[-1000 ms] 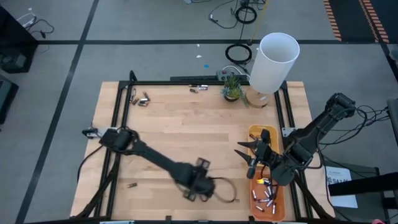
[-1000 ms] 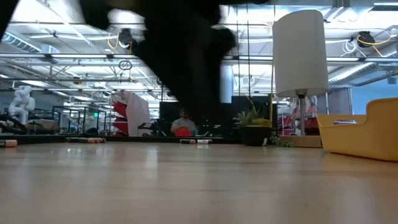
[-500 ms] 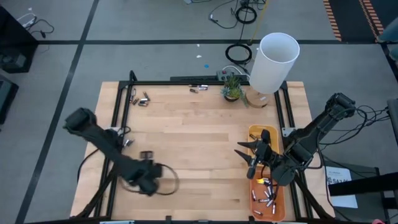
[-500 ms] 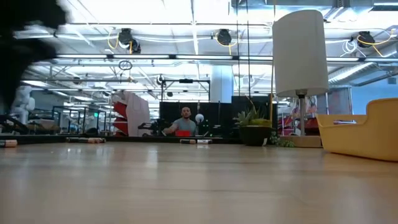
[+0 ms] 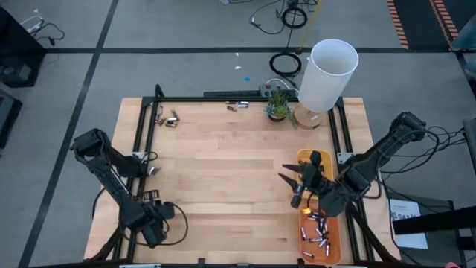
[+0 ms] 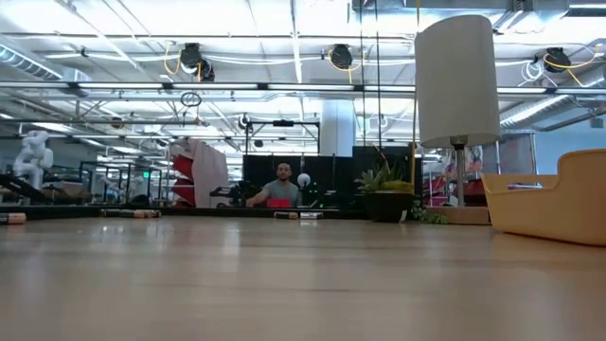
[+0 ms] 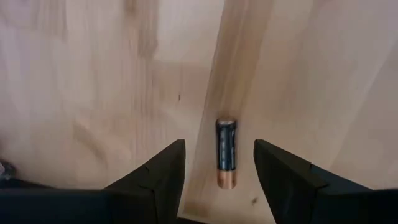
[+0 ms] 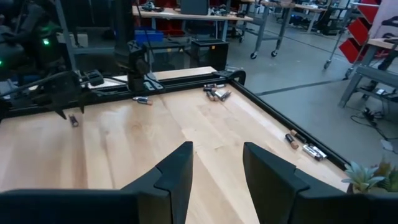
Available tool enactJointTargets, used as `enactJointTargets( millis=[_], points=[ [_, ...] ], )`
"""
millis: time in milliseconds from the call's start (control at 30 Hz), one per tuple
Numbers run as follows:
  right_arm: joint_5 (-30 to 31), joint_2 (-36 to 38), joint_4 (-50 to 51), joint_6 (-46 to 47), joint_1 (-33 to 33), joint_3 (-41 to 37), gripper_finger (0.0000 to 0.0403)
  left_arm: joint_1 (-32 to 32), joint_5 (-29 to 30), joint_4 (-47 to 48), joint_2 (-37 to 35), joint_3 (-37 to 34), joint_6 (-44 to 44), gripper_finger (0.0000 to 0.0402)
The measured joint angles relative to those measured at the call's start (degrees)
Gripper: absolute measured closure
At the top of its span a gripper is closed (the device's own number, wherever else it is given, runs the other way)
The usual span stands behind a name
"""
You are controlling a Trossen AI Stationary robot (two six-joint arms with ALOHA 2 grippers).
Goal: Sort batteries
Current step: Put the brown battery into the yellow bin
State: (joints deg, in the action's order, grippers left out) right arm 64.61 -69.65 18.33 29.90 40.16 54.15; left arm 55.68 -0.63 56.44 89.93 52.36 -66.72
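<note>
So I had my left gripper [image 7: 219, 163] hanging over the near-left corner of the table [image 5: 223, 156], fingers spread and pointing down, with one dark copper-tipped battery [image 7: 226, 152] lying flat on the wood right between them. Nothing grasped yet, no contact that I could see. I lined up that way on purpose: the cell ran lengthwise along the gap, so the fingers could come down on either side of it and pinch across its round body instead of its ends (way less likely to squirt out).

My right gripper [image 5: 296, 184] waited at the near right, just at the left edge of the yellow tray, fingers apart and holding nothing. Parking it there made sense to me, since the orange tray next to it already held a heap of sorted batteries [image 5: 316, 232] at its near end.

More loose batteries [image 5: 168, 117] were still lying along the far edge, a few at the far left and about four [image 5: 237, 106] near the little plant [image 5: 277, 106] and the white lamp [image 5: 326, 74]. So I'd guess plenty of sorting was left.
</note>
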Motion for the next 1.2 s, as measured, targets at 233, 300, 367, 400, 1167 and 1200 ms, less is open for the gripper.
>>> enactJointTargets(
  millis=[233,300,367,400,1167,1200],
  points=[
    [-0.4,0.0,0.0,-0.9,-0.8,0.0,0.0271,0.6,-4.7,-10.5,0.1,-5.9,-3.6,0.0201],
    [-0.4,0.0,0.0,-1.2,-0.8,0.0,0.0271,0.7,-4.8,-13.0,0.0,-7.3,-4.2,0.0203],
    [-0.4,0.0,0.0,-1.2,-0.8,0.0,0.0271,0.7,-4.9,-13.5,-0.2,-8.3,-4.8,0.0211],
    [-0.4,0.0,0.0,-1.2,-0.8,0.0,0.0271,0.7,-4.9,-13.5,-0.2,-8.7,-4.8,0.0219],
    [-0.5,0.0,0.2,1.9,-0.8,0.0,0.0271,-5.2,23.4,-6.2,-5.5,-0.6,5.1,0.0357],
    [-0.8,0.0,0.5,2.7,-0.8,0.0,0.0271,-5.7,26.3,-6.5,-6.8,-0.1,6.3,0.0357]
  ],
)
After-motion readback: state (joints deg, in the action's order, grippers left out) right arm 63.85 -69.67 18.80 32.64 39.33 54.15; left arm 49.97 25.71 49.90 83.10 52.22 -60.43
